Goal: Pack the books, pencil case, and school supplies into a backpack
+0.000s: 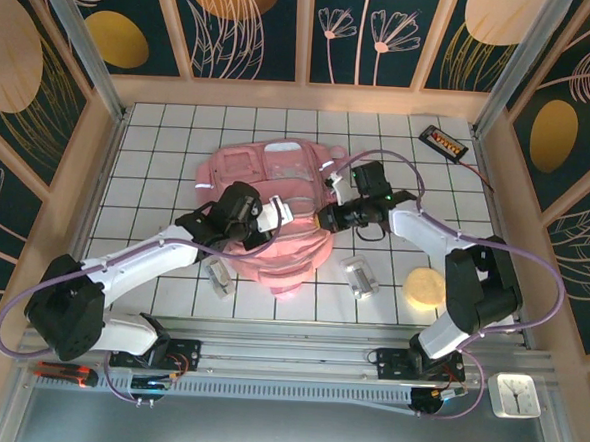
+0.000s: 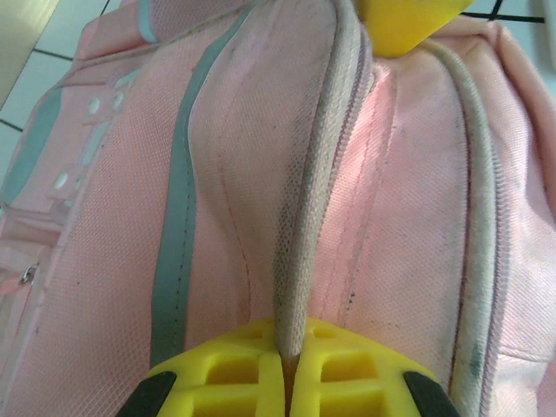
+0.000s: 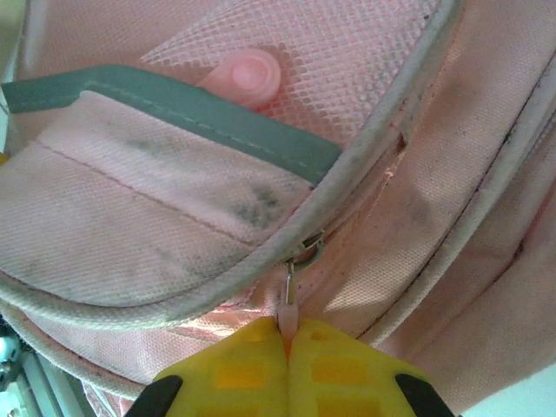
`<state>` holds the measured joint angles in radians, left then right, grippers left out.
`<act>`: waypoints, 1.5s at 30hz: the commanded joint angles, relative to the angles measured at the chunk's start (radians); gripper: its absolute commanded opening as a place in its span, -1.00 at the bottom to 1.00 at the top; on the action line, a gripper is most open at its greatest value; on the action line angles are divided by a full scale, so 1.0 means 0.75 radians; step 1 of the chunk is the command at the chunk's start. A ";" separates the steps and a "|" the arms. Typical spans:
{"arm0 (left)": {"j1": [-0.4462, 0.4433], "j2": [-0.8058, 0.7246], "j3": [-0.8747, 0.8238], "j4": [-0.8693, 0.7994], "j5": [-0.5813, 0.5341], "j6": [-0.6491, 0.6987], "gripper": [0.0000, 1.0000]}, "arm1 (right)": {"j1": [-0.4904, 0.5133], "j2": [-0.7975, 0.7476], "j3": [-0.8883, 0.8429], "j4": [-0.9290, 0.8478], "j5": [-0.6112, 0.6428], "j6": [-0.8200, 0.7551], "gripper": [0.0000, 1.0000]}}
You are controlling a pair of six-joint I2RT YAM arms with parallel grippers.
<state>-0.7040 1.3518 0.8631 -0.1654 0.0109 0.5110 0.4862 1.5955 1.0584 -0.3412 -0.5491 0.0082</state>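
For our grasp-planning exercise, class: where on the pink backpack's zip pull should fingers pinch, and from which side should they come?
Pinch the thin pull hanging from the metal slider, coming end-on along its length, fingers either side. It is slim and stands clear of the backpack fabric; the right gripper holds it so.

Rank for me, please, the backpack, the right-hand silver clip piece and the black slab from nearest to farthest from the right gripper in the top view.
1. The backpack, in the middle: the right gripper holds its zip pull.
2. The silver clip piece, just right of the backpack's near end.
3. The black slab, in the far right corner.
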 commanded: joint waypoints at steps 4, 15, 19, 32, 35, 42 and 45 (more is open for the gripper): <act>-0.027 0.028 0.086 0.061 -0.047 -0.040 -1.00 | 0.074 0.049 0.181 -0.375 0.056 -0.041 -1.00; -0.070 0.038 0.059 0.091 -0.088 -0.038 -1.00 | 0.150 0.055 0.385 -0.482 -0.043 0.075 -1.00; -0.070 0.042 0.070 0.118 -0.087 -0.061 -1.00 | 0.154 0.041 0.365 -0.505 -0.114 0.049 -1.00; -0.070 0.110 0.176 0.189 0.010 -0.131 -1.00 | 0.183 0.039 0.258 -0.236 -0.024 0.156 -1.00; -0.070 0.114 0.183 0.240 0.059 -0.192 -1.00 | 0.194 0.084 0.256 -0.185 -0.059 0.178 -1.00; -0.068 0.002 0.087 0.272 -0.131 -0.274 0.18 | 0.097 0.053 0.153 -0.133 -0.057 0.160 -1.00; -0.060 -0.091 0.030 0.247 -0.229 -0.323 0.30 | 0.025 0.035 0.134 -0.160 -0.067 0.125 -1.00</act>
<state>-0.7521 1.3613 0.9195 -0.0208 -0.0879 0.3210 0.5644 1.6417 1.1797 -0.4728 -0.5991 0.1322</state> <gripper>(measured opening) 0.642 0.048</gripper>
